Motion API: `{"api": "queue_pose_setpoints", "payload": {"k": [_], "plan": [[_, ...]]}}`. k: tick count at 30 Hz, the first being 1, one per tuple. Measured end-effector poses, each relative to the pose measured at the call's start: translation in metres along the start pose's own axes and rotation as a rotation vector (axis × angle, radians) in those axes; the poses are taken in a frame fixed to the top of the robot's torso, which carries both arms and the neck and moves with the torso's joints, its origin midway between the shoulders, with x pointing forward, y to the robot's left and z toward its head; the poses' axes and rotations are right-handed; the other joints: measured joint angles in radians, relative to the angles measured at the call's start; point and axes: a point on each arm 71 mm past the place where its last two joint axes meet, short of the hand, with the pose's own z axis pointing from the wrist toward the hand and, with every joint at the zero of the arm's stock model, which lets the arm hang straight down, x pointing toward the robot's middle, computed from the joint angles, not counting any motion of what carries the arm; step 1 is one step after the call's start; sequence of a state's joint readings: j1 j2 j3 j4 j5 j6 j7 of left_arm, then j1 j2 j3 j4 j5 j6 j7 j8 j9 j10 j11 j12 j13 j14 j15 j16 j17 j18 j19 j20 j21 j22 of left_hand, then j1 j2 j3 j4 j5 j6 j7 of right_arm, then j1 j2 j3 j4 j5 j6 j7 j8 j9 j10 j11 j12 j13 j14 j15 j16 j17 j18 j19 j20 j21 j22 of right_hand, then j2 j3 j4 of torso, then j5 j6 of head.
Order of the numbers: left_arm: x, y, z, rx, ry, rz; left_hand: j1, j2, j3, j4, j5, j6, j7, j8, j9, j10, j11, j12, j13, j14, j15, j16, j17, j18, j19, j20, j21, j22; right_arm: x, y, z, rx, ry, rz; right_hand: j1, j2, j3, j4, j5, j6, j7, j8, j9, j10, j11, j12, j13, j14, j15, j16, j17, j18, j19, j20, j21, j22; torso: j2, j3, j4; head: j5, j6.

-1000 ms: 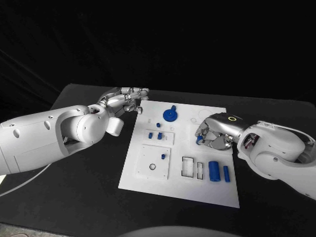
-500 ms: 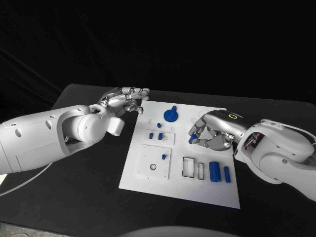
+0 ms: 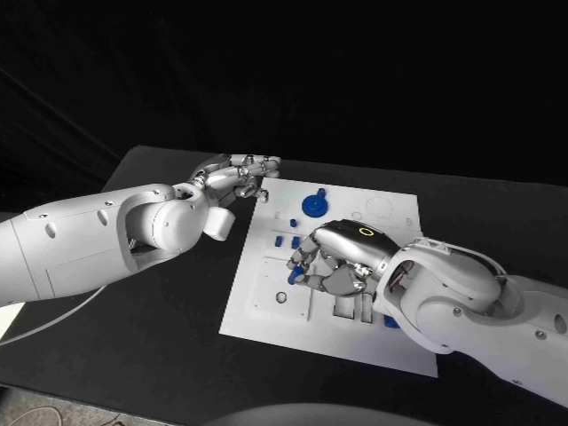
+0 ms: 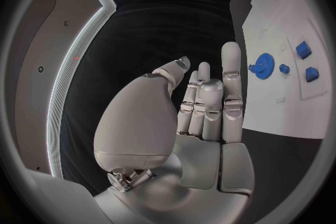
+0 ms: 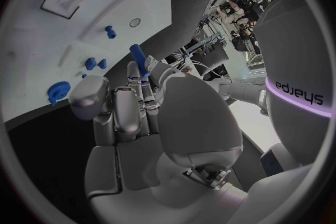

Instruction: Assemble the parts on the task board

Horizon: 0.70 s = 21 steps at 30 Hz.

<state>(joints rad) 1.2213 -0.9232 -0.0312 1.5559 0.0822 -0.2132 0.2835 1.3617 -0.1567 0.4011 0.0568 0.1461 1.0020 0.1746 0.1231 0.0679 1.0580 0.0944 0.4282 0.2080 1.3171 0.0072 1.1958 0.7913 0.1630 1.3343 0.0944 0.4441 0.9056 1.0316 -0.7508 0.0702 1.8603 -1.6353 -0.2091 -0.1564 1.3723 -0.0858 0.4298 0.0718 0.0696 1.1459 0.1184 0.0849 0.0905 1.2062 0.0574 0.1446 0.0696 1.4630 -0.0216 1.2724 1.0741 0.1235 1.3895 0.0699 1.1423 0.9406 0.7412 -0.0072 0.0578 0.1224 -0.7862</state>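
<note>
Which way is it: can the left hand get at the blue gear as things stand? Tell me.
Probably yes. The left hand is empty with fingers apart at the board's far left corner, and the blue gear lies uncovered beside it. The right hand, holding a blue peg, sits nearer the robot, out of the way.

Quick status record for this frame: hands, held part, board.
left hand: open, holds nothing, at the far left corner of the task board
right hand: over the middle of the board, pinching a small blue peg in its fingers
blue gear: on the far part of the board
small blue parts: three, on the board near the gear
task state: peg not yet placed
</note>
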Motion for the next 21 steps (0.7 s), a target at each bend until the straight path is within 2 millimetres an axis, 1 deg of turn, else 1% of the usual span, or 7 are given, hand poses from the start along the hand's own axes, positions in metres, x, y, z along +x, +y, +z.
{"api": "queue_pose_setpoints", "payload": {"k": [4, 11, 15, 16, 21], "plan": [[0.001, 0.0, 0.0, 0.0, 0.003, -0.001, 0.0, 0.0, 0.0, 0.0, 0.0, 0.0, 0.0, 0.0, 0.0, 0.0, 0.0, 0.0, 0.0, 0.0, 0.0, 0.0, 0.0, 0.0, 0.0, 0.0, 0.0, 0.0, 0.011, 0.003, 0.006, -0.015, 0.014, 0.015, 0.0, 0.0, 0.0, 0.0, 0.0, -0.001, 0.001, 0.0, 0.0, 0.0, 0.0, 0.0, 0.0, 0.0, 0.0, 0.0, 0.0, 0.0, 0.0, 0.0, 0.0, 0.0, 0.0, 0.0, -0.0004, 0.007, -0.004], [0.002, 0.0, 0.001, -0.001, 0.005, -0.001, 0.0, 0.0, 0.0, 0.0, 0.0, 0.0, 0.0, 0.0, 0.0, 0.0, 0.0, 0.0, 0.0, 0.0, 0.0, 0.0, 0.0, 0.0, 0.0, 0.0, 0.0, 0.0, 0.023, 0.001, 0.011, -0.019, 0.036, 0.02, 0.0, 0.0, 0.005, 0.0, 0.004, -0.001, 0.001, -0.002, -0.001, 0.0, 0.0, -0.004, 0.0, 0.0, 0.0, 0.0, 0.0, 0.0, 0.0, 0.0, 0.0, 0.0, 0.0, 0.0003, -0.0012, 0.015, -0.011], [0.002, 0.0, 0.001, -0.001, 0.007, -0.002, 0.0, 0.0, 0.0, 0.0, 0.0, 0.0, 0.0, 0.0, 0.0, 0.0, 0.0, 0.0, 0.0, 0.0, 0.0, 0.0, 0.0, 0.0, 0.0, 0.0, 0.0, 0.0, 0.029, -0.003, 0.014, -0.015, 0.046, 0.013, 0.0, 0.0, 0.005, 0.0, 0.004, -0.001, 0.001, -0.003, -0.001, 0.0, 0.0, -0.004, 0.0, 0.0, 0.0, 0.0, 0.001, 0.0, 0.0, 0.0, 0.0, 0.0, 0.0, 0.0006, -0.0007, 0.017, -0.014], [0.002, 0.0, 0.001, -0.001, 0.007, -0.002, 0.0, 0.0, 0.0, 0.0, 0.0, 0.0, 0.0, 0.0, 0.0, 0.0, 0.0, 0.0, 0.0, 0.0, 0.0, 0.0, 0.0, 0.0, 0.0, 0.0, 0.0, 0.0, 0.03, -0.003, 0.014, -0.014, 0.049, 0.011, 0.0, 0.0, 0.005, 0.0, 0.004, -0.001, 0.002, -0.003, -0.001, 0.0, 0.0, -0.004, 0.0, 0.0, 0.0, 0.0, 0.001, 0.0, 0.0, 0.0, 0.0, 0.0, 0.0, 0.0012, -0.0007, 0.017, -0.014], [0.002, 0.001, 0.001, -0.002, 0.008, -0.002, 0.0, 0.0, 0.0, 0.0, 0.0, 0.0, 0.0, 0.0, 0.0, 0.0, 0.0, 0.0, 0.0, 0.0, 0.0, 0.0, 0.0, 0.0, 0.0, 0.0, 0.0, 0.0, 0.035, -0.005, 0.017, -0.013, 0.06, 0.001, 0.0, 0.0, 0.005, 0.0, 0.004, -0.001, 0.004, -0.006, -0.001, 0.0, 0.0, -0.004, 0.0, 0.0, 0.0, 0.0, 0.001, 0.0, 0.0, 0.0, 0.0, 0.0, 0.0, 0.0012, -0.0007, 0.019, -0.017]]}}
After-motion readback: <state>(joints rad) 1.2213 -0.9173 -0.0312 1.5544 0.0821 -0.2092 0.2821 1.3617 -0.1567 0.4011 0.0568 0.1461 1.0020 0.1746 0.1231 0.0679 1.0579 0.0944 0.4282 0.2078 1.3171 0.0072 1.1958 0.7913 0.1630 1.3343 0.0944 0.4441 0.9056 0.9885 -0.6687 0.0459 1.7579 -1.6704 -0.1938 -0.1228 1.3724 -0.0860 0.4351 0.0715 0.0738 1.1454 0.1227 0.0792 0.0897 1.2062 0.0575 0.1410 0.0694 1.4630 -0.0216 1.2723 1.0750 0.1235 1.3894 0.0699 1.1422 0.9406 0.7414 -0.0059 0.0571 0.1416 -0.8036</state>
